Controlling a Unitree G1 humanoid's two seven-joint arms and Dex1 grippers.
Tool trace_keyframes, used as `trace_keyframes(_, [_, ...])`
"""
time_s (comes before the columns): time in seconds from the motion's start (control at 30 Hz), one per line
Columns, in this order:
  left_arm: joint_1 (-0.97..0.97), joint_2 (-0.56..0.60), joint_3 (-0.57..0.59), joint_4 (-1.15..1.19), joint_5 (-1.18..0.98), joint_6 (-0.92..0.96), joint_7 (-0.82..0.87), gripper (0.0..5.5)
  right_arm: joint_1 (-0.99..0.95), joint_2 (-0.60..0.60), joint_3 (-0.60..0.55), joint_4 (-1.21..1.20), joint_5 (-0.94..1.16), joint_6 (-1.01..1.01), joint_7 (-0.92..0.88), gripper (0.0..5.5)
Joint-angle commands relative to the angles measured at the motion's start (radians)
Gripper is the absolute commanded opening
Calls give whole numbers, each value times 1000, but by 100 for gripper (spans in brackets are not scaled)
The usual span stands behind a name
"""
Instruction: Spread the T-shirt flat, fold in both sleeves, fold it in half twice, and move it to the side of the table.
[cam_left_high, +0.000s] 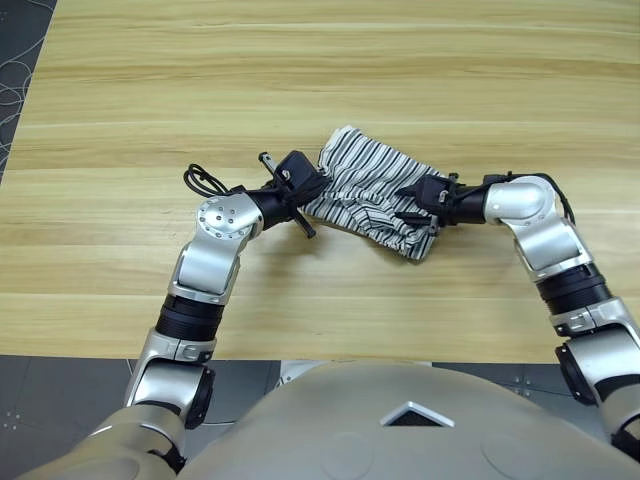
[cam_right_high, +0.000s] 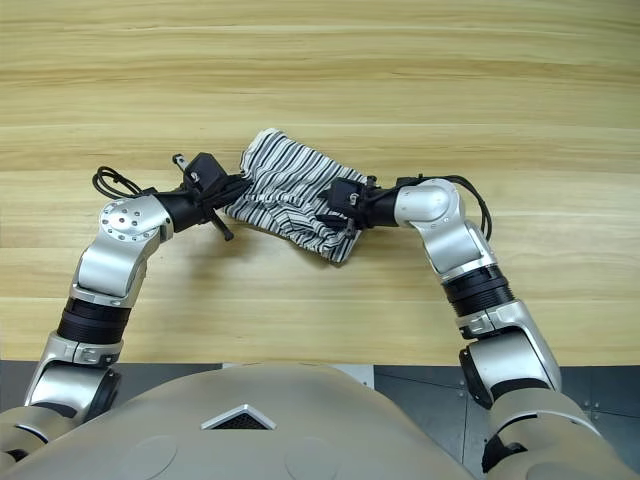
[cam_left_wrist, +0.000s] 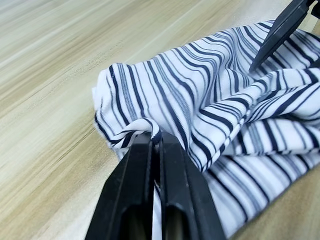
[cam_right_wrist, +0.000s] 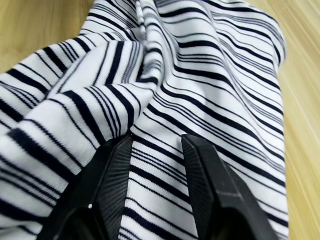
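Pale wood-grain table (cam_left_high: 420, 70), dark grey patterned floor (cam_left_high: 18, 70) beside its left edge

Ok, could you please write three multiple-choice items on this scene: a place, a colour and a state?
1. Where on the table is the T-shirt? A at the far edge; B between the left tool and right tool; C hanging off the near edge.
2. Its colours? A white with dark stripes; B plain red; C green dots.
3. The left tool is: A open over bare wood; B holding a cup; C shut on the T-shirt.
B: a tool is at each end. A: stripes throughout. C: its fingers pinch a fold.
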Motion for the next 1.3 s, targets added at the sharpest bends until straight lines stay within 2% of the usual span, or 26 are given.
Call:
trace_keyframes(0.03, [-16,5,0,9,11,0,13,15,2,-65,-15,94,-10,-38,56,184])
trace_keyframes(0.2, [-110,5,67,155,14,-12,68,15,26,-80,25,170,-51,-91,84,184])
trace_keyframes(0.33, [-149,15,73,287,29,-61,77,15,21,-75,37,194,-59,-110,73,184])
trace_keyframes(0.47, [-150,17,79,312,16,-87,66,15,10,-68,38,217,-66,-118,46,184])
trace_keyframes(0.7, [-124,10,79,248,-15,-64,37,132,-12,-58,40,250,-73,-123,10,184])
trace_keyframes(0.9, [-172,11,154,297,-35,-65,76,132,-38,-45,46,304,-96,-118,-34,184])
trace_keyframes(1.0, [-219,11,218,326,-46,-89,129,132,-95,-29,54,464,-164,-97,-174,184])
trace_keyframes(1.07, [-245,11,255,330,-57,-102,158,132,-153,2,25,591,-168,-63,-301,184])
trace_keyframes(1.17, [-251,12,294,302,-68,-115,184,132,-209,43,-41,721,-113,-25,-399,184])
trace_keyframes(1.3, [-214,3,352,266,-89,-150,228,132,-280,110,-236,864,53,78,-474,184])
